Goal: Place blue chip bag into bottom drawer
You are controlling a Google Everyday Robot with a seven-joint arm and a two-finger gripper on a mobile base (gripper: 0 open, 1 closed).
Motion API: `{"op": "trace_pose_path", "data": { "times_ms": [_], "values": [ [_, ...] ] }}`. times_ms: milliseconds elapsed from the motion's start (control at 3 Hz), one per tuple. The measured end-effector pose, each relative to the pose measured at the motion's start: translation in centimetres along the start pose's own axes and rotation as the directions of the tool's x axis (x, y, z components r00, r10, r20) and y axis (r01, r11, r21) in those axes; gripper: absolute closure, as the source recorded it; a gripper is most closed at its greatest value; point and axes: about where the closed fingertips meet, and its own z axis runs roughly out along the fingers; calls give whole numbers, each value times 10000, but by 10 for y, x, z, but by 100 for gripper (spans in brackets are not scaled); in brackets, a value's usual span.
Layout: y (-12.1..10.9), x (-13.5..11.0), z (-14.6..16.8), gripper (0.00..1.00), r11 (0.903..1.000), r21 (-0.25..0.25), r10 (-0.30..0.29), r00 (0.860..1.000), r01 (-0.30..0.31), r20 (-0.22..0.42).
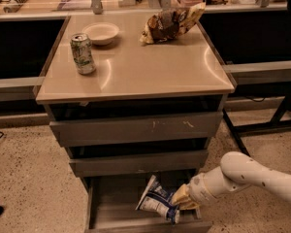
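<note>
Camera view looks down on a grey cabinet, and my jaws sit low at its foot, inside the open bottom drawer [106, 205] near its right wall. My white arm [247, 174] comes in from the picture's right and slopes down to them. The jaws are closed narrow on the right edge of the blue chip bag [157, 204]. The bag juts out from them toward the picture's left. It is tilted, with its upper corner close under the drawer above and its lower end down by the drawer's front lip. It lies within the drawer's outline, right of the middle. I cannot tell whether its lower end rests on the drawer floor or hangs just clear of it. The bare grey floor of the tray stretches away to the left of the bag.

Directly above my jaws is the middle drawer [136, 163], and above that the top drawer [136, 129], whose front shows pale scuffs. Both are pulled out a little, with a dark gap over each. Higher up lies the tan counter [145, 76]. On it, well above my jaws and to the left, a green and white can [82, 53] stands upright. A shallow pale bowl [101, 33] sits just behind it, close to the can but apart from it. Almost straight above my jaws, at the counter's far edge, lies a crumpled brown-and-yellow snack bag [170, 23]. Speckled floor [29, 178] spreads out on both sides of the cabinet.
</note>
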Motion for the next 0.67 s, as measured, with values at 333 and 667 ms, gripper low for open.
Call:
{"op": "trace_pose_path", "data": {
  "times_ms": [333,667],
  "values": [
    [0,0,0,100,10000,-2,-2,10000,2,-2],
    [13,8,12,100,9984,-455,-354,9989,340,-310]
  ]
}}
